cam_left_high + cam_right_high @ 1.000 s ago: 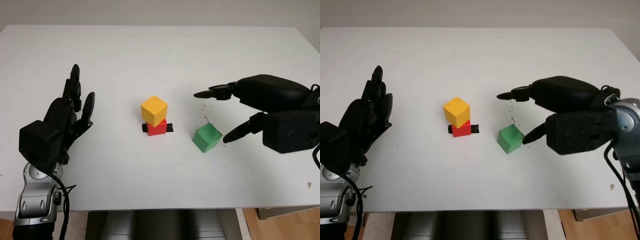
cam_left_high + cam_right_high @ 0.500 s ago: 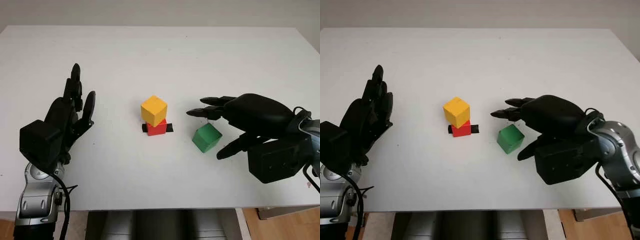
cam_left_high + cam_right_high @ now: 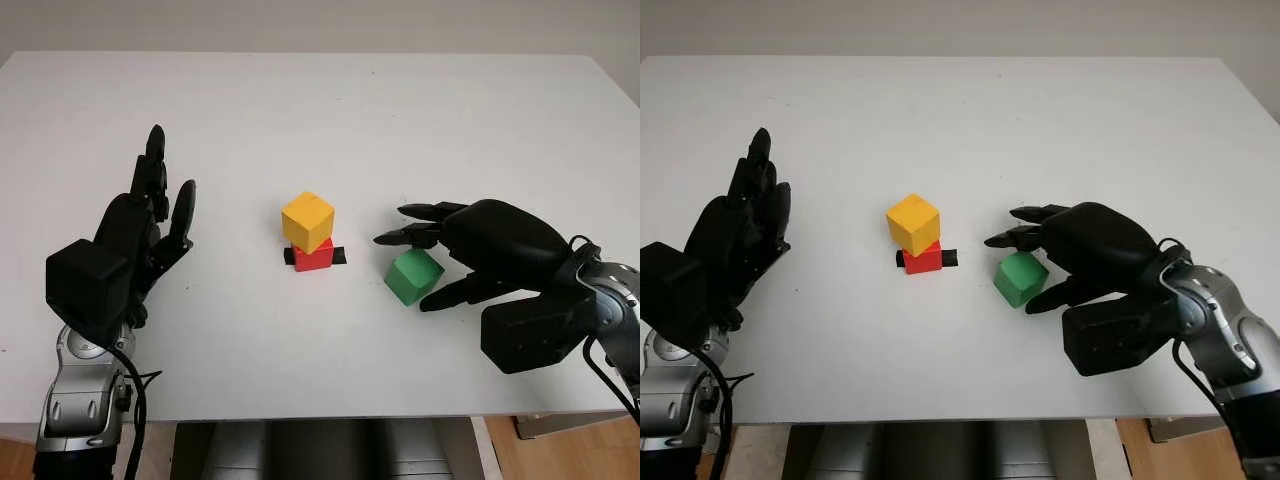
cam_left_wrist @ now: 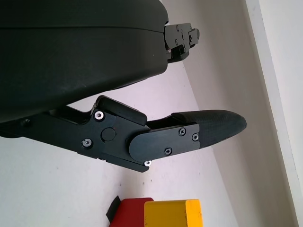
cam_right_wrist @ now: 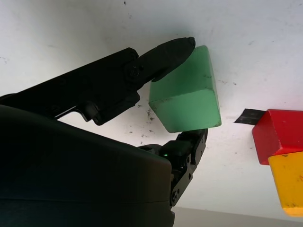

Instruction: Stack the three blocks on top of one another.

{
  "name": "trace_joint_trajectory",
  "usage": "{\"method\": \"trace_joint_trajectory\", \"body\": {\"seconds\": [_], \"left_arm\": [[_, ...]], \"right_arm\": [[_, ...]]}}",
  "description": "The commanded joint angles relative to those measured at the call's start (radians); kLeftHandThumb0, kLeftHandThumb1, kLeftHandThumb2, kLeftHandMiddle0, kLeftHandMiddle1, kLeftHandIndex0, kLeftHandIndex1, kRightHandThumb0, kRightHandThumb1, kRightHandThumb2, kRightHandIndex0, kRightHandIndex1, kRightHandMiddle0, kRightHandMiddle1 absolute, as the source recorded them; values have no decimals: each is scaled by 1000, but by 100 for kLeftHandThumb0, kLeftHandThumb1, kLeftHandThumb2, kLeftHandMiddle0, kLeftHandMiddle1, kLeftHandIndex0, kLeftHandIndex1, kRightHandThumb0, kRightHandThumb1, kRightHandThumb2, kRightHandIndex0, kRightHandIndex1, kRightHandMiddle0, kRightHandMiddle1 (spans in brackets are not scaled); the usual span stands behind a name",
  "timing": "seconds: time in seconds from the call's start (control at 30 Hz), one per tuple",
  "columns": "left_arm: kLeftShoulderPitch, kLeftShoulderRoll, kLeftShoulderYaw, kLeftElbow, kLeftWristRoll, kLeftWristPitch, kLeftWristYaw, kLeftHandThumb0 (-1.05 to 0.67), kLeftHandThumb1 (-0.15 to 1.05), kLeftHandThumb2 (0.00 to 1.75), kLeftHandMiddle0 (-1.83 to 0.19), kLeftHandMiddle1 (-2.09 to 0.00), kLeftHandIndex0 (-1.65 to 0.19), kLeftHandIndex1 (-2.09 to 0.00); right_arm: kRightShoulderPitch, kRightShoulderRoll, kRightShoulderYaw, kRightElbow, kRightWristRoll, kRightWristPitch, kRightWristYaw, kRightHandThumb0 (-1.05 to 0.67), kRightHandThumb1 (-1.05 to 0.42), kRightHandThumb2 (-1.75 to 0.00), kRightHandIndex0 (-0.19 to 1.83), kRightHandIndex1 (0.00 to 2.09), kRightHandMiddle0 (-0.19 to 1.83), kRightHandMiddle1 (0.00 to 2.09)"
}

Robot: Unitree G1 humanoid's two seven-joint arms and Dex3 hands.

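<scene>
While you look down from the head views, this is what you see:
Stack: the yellow block (image 3: 308, 220) sits on the red block (image 3: 314, 256), on a strip of black tape (image 3: 338, 256), mid white table (image 3: 320, 110).
Green block (image 3: 413, 276): on the table, just right of the stack.
Right hand (image 3: 436, 258): its fingers are open around the green block, still closing.
Left hand (image 3: 140, 232): held up at the left, well apart from the blocks, holding nothing.

Left wrist view: your left hand's finger (image 4: 189, 133) is straight, with the stack beyond it.

Right wrist view: fingertips (image 5: 176, 47) stand open on two sides of the green block, not gripping it yet.
</scene>
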Motion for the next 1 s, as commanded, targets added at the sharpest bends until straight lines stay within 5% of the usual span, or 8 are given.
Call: {"method": "trace_joint_trajectory", "body": {"seconds": [0.0, 0.33, 0.97], "left_arm": [[12, -8, -2, -15, 3, 7, 7, -78, 105, 58, 19, 0, 13, -6], [5, -3, -2, -11, 9, 15, 11, -80, 105, 58, 19, 0, 12, -6], [8, -1, -21, 12, 37, 12, 11, -82, 105, 59, 19, 0, 9, -5]], "right_arm": [[-17, 6, 2, 7, -1, -10, -11, -48, -88, -5, 33, 7, 30, 80], [-26, 11, -5, 50, 11, -56, -56, -37, -90, -6, 42, 9, 50, 126], [-179, 90, -122, 41, 387, 169, 83, -44, -90, -5, 43, 8, 46, 137]]}}
